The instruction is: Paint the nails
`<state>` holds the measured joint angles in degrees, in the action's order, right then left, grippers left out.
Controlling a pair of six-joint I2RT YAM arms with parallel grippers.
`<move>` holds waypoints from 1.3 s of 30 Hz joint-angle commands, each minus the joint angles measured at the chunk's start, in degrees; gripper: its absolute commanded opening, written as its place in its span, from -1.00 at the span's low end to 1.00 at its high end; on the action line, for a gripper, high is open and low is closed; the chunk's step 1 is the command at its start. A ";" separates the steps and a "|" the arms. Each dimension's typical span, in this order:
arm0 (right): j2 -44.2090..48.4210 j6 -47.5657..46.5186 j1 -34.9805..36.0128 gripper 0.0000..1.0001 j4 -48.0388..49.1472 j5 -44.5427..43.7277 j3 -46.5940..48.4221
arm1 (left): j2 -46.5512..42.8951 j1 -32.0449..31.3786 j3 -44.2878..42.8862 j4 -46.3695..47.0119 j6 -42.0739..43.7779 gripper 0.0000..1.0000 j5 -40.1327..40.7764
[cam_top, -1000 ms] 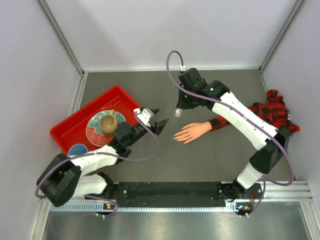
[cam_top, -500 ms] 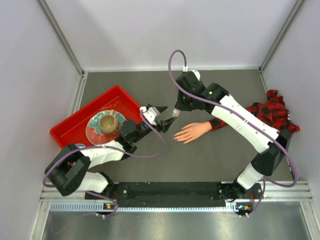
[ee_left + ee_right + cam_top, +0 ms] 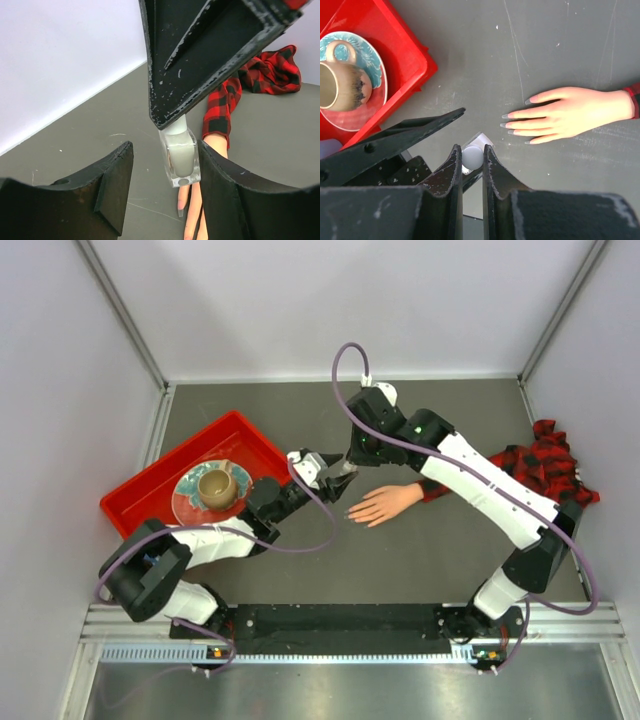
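The fake hand (image 3: 385, 504) lies palm down on the grey table, its nails (image 3: 516, 124) pointing left, its plaid sleeve (image 3: 540, 465) trailing right. My right gripper (image 3: 472, 157) is shut on the white cap of a small clear bottle (image 3: 180, 157) and holds it above the table, left of the fingertips. My left gripper (image 3: 165, 165) is open, its jaws either side of the bottle's glass body; the right jaw is very close to it, the left jaw apart. In the top view both grippers meet at the bottle (image 3: 345, 473).
A red tray (image 3: 150, 490) at the left holds a plate with a brown mug (image 3: 216, 486). The plaid cloth is bunched at the right wall. White walls enclose the table on three sides.
My left gripper has moved right and up to the bottle, jaws now around it. My right gripper has shifted slightly left and higher with the bottle.
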<state>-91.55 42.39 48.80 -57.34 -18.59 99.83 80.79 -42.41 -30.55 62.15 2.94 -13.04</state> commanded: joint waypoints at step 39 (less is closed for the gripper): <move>6.22 -12.61 -2.74 -0.39 -4.09 21.66 10.38 | -15.21 6.64 -11.65 -29.36 -22.30 -1.00 -20.28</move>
<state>-82.43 24.23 46.04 -59.70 -3.44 107.00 69.91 -35.57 -40.10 36.86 -22.15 -31.59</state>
